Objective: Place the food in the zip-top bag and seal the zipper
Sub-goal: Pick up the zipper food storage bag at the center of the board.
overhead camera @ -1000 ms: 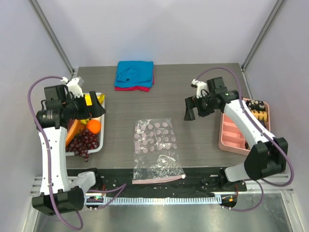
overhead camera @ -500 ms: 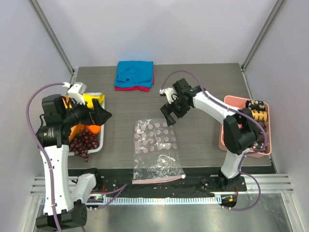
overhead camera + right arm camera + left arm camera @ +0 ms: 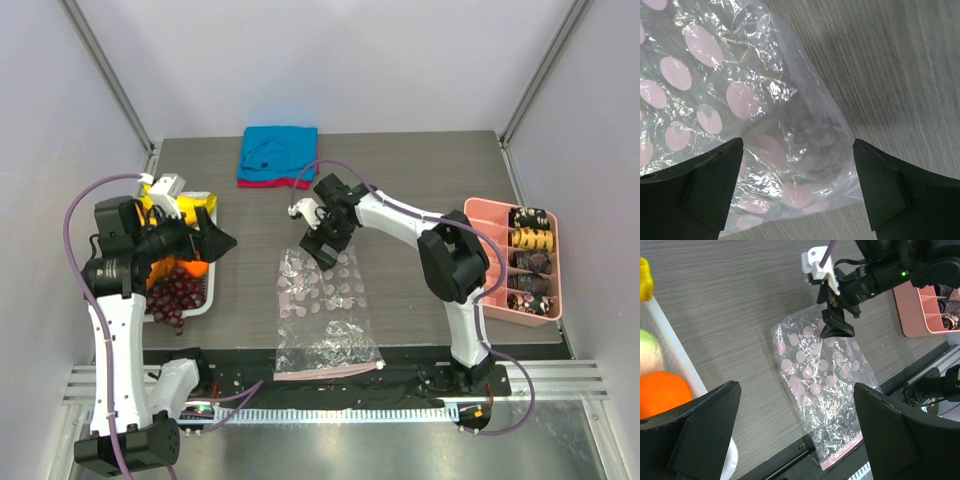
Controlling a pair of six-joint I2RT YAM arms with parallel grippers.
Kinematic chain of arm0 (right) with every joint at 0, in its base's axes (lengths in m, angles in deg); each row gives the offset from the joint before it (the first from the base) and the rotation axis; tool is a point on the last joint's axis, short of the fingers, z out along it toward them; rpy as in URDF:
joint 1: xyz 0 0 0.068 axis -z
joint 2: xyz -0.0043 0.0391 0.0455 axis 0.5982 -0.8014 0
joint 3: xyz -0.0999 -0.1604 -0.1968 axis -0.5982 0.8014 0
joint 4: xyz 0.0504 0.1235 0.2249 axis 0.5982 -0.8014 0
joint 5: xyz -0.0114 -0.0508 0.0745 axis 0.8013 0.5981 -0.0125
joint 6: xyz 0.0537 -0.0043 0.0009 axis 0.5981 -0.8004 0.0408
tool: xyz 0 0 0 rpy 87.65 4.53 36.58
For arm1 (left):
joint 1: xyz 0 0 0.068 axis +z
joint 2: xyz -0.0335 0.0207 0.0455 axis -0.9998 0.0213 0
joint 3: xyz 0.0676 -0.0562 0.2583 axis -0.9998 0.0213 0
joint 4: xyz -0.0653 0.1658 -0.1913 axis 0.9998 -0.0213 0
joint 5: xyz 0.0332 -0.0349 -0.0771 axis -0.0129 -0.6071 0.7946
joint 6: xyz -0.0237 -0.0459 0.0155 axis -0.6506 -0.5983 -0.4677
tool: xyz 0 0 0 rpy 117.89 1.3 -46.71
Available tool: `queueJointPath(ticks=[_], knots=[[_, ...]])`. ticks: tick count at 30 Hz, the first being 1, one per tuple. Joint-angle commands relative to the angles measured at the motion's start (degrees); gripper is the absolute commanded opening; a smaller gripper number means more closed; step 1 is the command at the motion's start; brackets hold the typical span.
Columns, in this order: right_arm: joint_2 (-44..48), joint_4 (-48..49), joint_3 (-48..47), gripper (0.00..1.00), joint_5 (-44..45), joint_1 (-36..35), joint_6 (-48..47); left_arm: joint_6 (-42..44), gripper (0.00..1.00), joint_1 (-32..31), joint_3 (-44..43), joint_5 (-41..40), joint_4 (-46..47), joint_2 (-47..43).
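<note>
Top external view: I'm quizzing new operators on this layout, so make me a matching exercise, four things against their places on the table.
Things:
1. zip-top bag
2. folded cloth
3. pink compartment tray
4. grape bunch

Places:
A. far edge, near the middle
B. left side, in the white basket
C. middle, lying flat, mouth toward the near edge
D. right side

Pairs: 1-C, 2-A, 3-D, 4-B

Clear zip-top bag [image 3: 323, 303] with pink dots; blue-and-red cloth [image 3: 278, 156]; pink tray [image 3: 484, 252].
</note>
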Motion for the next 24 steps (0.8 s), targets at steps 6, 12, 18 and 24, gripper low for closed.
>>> queueJointPath(ticks=[6, 12, 18, 24], knots=[[-2.33, 0.15, -3.20, 0.36, 2.93, -0.11, -0.33, -0.03, 1.00, 0.31, 1.31, 1.45, 4.37, 0.89], [-0.04, 0.15, -3.19, 0.01, 6.88, 3.66, 0.19, -1.17, 1.00, 0.39, 2.28, 1.36, 6.13, 1.42], [-3.64, 0.15, -9.69, 0.01, 7.33, 17.63, 10.11, -3.72, 1.00, 0.39, 3.51, -0.84, 8.94, 1.86], [-4.43, 0.42, -10.40, 0.59, 11.61, 22.66, 11.35, -5.04, 1.00, 0.39, 3.60, -4.18, 9.74, 3.44]])
